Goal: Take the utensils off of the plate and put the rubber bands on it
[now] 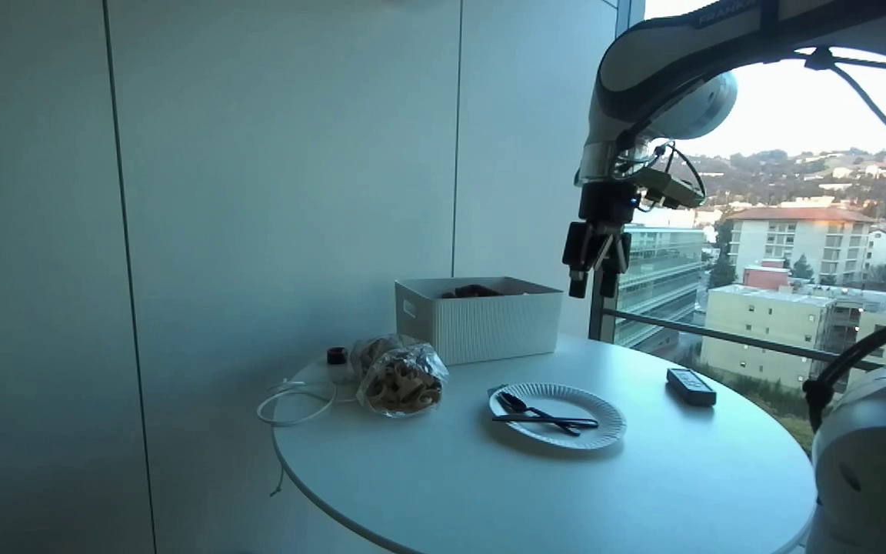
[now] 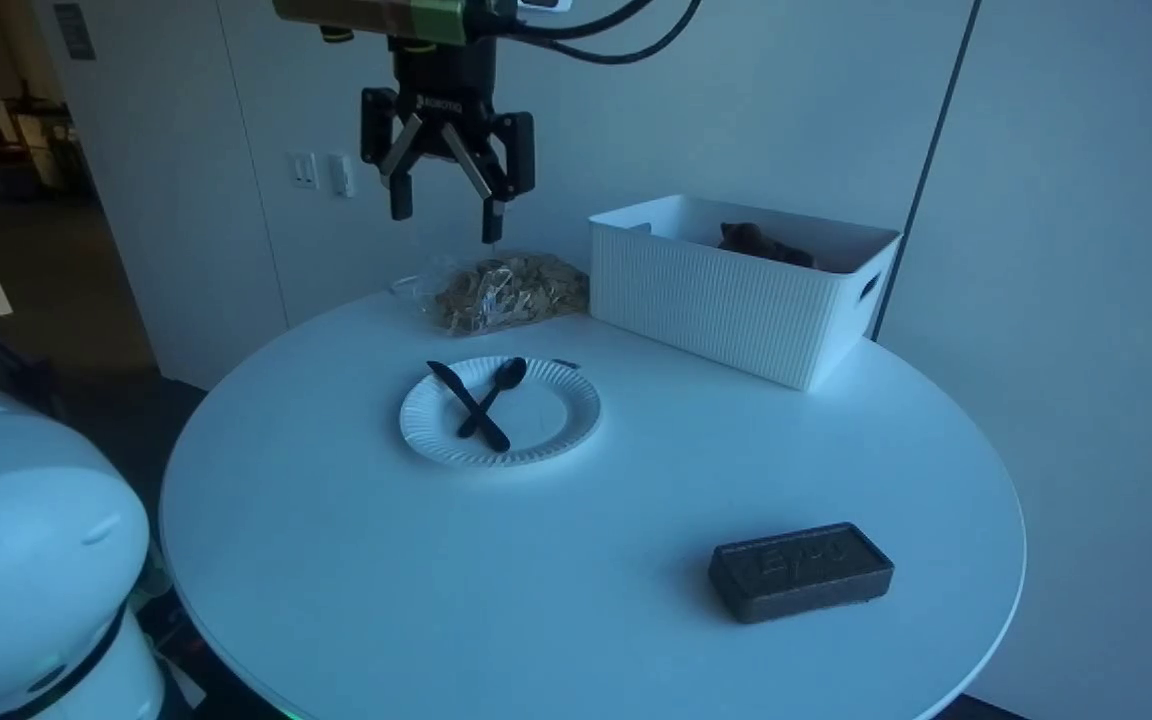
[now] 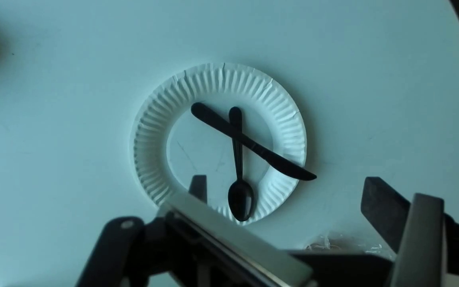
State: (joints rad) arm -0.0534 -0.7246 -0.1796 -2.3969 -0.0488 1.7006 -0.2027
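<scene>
A white paper plate (image 1: 611,431) lies on the round table; it also shows in an exterior view (image 2: 581,412) and the wrist view (image 3: 150,131). A black knife (image 3: 261,151) lies crossed over a black spoon (image 3: 240,199) on the plate. The knife tip reaches past the rim. A clear plastic bag of tan rubber bands (image 1: 404,385) sits near the white box, also visible in an exterior view (image 2: 516,292); only its edge (image 3: 329,244) shows in the wrist view. My gripper (image 2: 447,213) is open and empty, high above the table. Its fingers (image 3: 291,199) are wide apart.
A white ribbed box (image 1: 497,329) with dark contents stands behind the plate by the wall. A dark eraser block (image 2: 801,575) lies on the table. A dark-capped bottle (image 1: 338,363) and a white cord (image 1: 297,422) are beside the bag. A window (image 1: 674,277) borders the table.
</scene>
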